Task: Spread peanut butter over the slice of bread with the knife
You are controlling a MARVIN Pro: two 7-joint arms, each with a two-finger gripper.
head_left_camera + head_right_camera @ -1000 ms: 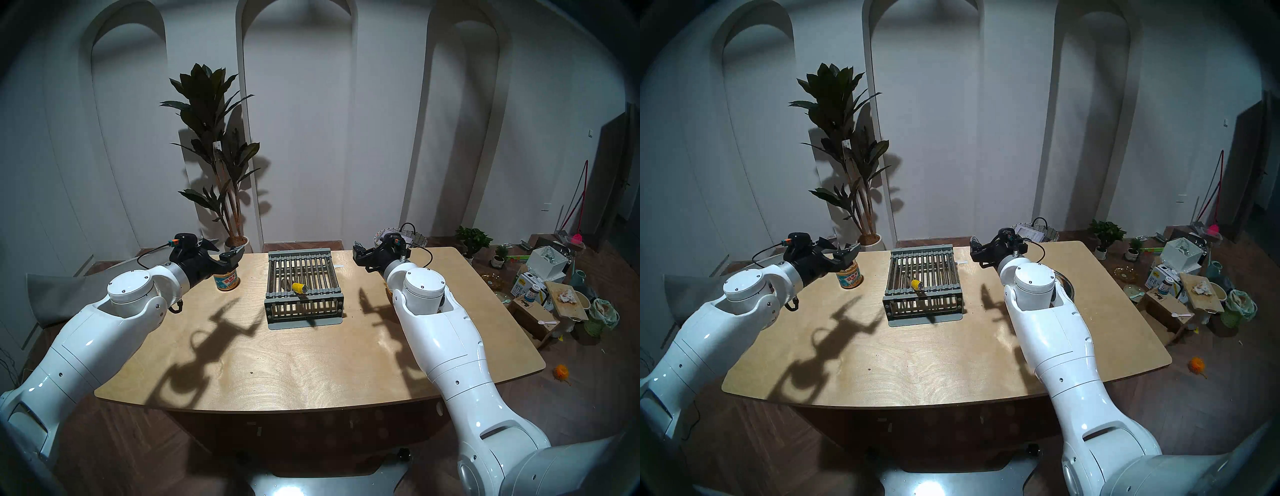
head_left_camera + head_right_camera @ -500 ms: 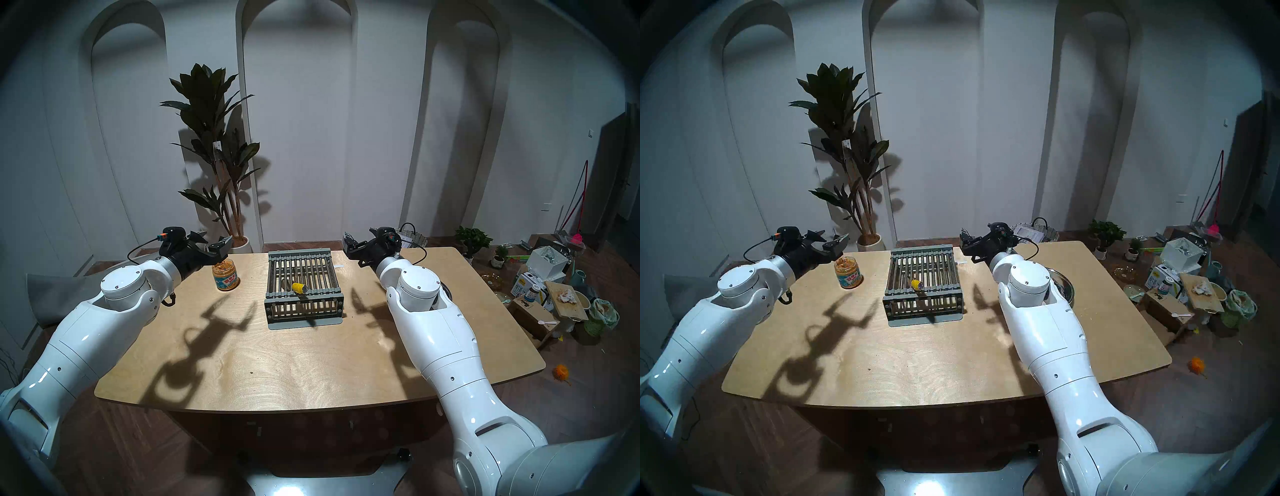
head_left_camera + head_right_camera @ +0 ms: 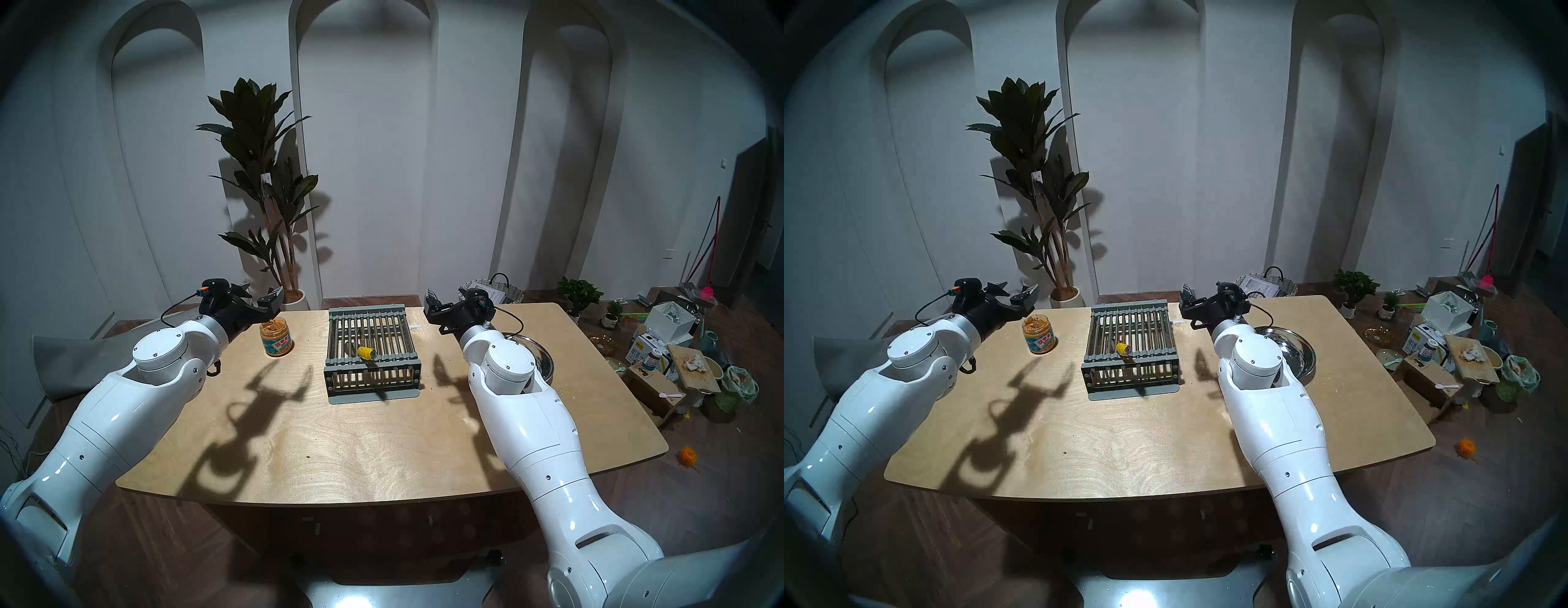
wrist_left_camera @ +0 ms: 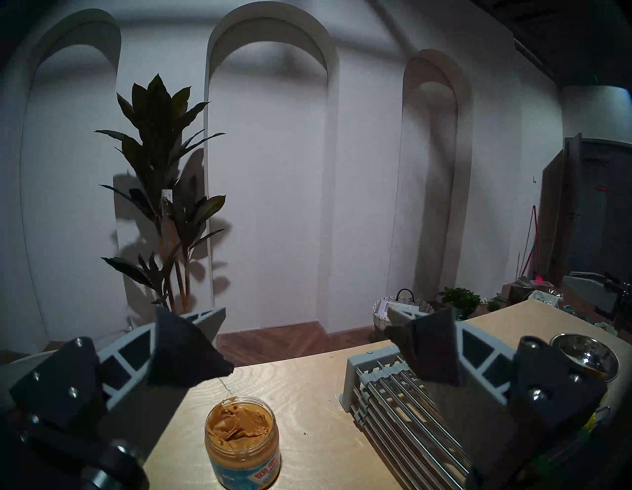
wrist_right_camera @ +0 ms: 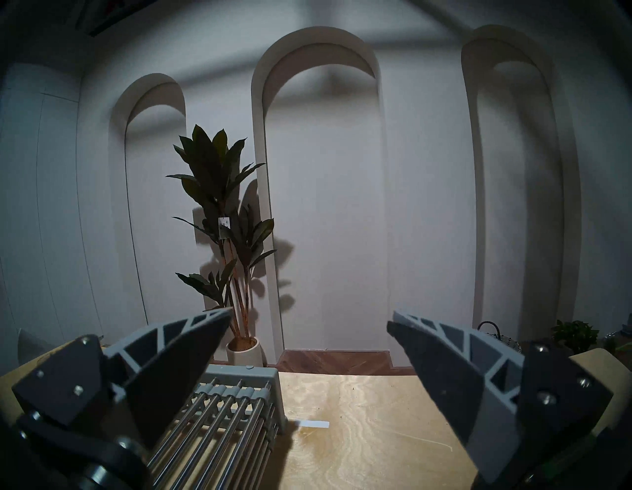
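Observation:
The open peanut butter jar (image 3: pixel 278 337) stands at the table's back left and also shows in the left wrist view (image 4: pixel 242 441). My left gripper (image 3: pixel 261 294) hangs open and empty just above and behind it (image 4: pixel 307 325). The knife (image 3: pixel 365 352), with its yellow handle, lies on top of the grey bar rack (image 3: pixel 373 335) in the middle. My right gripper (image 3: pixel 433 300) is open and empty, raised past the rack's far right corner (image 5: pixel 311 314). The steel dish (image 3: pixel 541 354) sits behind my right elbow. The slice of bread is hidden.
A potted plant (image 3: pixel 263 191) and a wicker basket (image 3: pixel 505 291) stand behind the table. Boxes and clutter (image 3: pixel 679 361) lie on the floor at the right. A white paper strip (image 5: pixel 313 424) lies beside the rack.
My left gripper lifted up and back off the jar, uncovering it. My right arm swung left and up, uncovering part of the steel dish. Both grippers stayed open.

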